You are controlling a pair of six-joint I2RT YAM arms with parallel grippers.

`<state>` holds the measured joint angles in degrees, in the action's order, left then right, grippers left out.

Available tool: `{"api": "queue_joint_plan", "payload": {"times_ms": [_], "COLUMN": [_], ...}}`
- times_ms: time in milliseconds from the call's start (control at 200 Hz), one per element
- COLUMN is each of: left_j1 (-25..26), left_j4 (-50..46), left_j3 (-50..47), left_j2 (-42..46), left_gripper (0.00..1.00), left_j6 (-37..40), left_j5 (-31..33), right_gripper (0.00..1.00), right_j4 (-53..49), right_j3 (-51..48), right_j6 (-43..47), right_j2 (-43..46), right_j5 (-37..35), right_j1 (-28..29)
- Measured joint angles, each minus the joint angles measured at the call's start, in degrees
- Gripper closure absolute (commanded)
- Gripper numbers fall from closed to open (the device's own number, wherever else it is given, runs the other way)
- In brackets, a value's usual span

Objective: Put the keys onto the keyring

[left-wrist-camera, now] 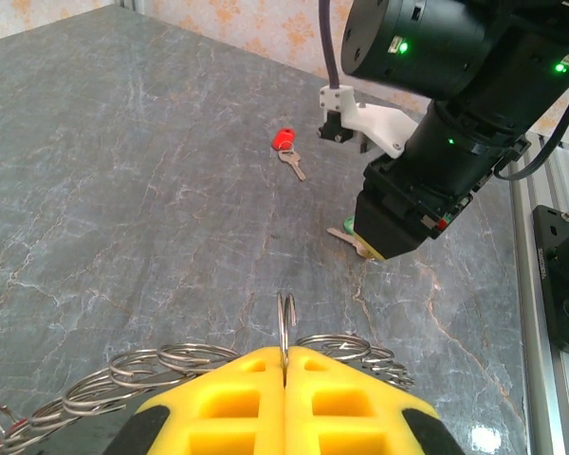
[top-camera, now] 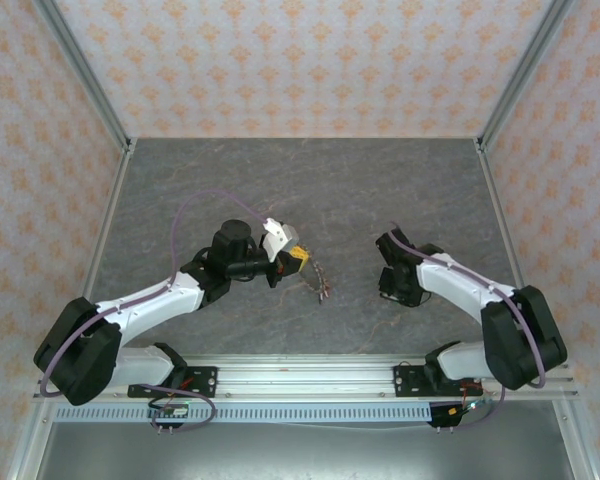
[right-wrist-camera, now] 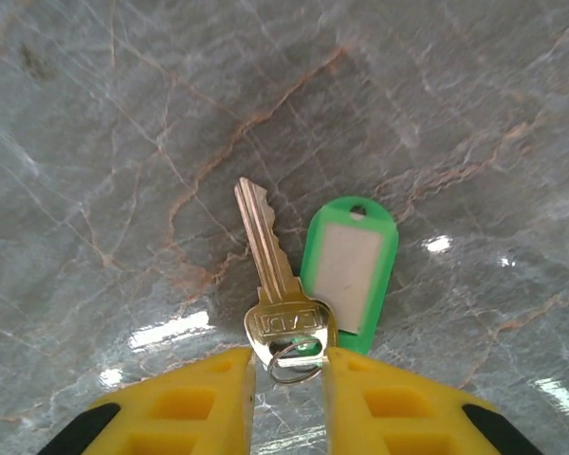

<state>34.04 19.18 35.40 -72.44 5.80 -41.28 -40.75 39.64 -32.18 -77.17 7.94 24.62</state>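
Note:
My left gripper [left-wrist-camera: 284,353] is shut on one thin loop of the keyring [left-wrist-camera: 161,365], a chain of small wire rings that spreads out on both sides of the yellow fingers. In the top view that gripper [top-camera: 302,257] hovers left of centre with the keyring [top-camera: 317,282] trailing below it. My right gripper [right-wrist-camera: 289,355] is closing on the head of a brass key [right-wrist-camera: 266,251]. A green plastic tag [right-wrist-camera: 349,265] hangs from that key's small split ring. A red-headed key [left-wrist-camera: 285,144] lies on the table beyond the right arm [left-wrist-camera: 436,161].
The table [top-camera: 310,190] is grey marble-patterned, walled by patterned panels at the back and sides. A metal rail [top-camera: 310,375] carrying both arm bases runs along the near edge. The two grippers stand roughly a hand's width apart.

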Motion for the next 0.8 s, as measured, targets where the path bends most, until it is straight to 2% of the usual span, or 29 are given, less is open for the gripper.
{"api": "queue_joint_plan", "payload": {"times_ms": [796], "left_j1": [0.0], "left_j4": [0.0], "left_j3": [0.0], "left_j2": [0.0], "left_gripper": [1.00], "left_j6": [0.0], "left_j5": [0.0], "right_gripper": [0.78], "right_j4": [-1.5], "right_j3": [1.6], "right_j6": [0.0], "right_j2": [-3.1], "right_j5": [-2.2], "right_j1": [1.7]}}
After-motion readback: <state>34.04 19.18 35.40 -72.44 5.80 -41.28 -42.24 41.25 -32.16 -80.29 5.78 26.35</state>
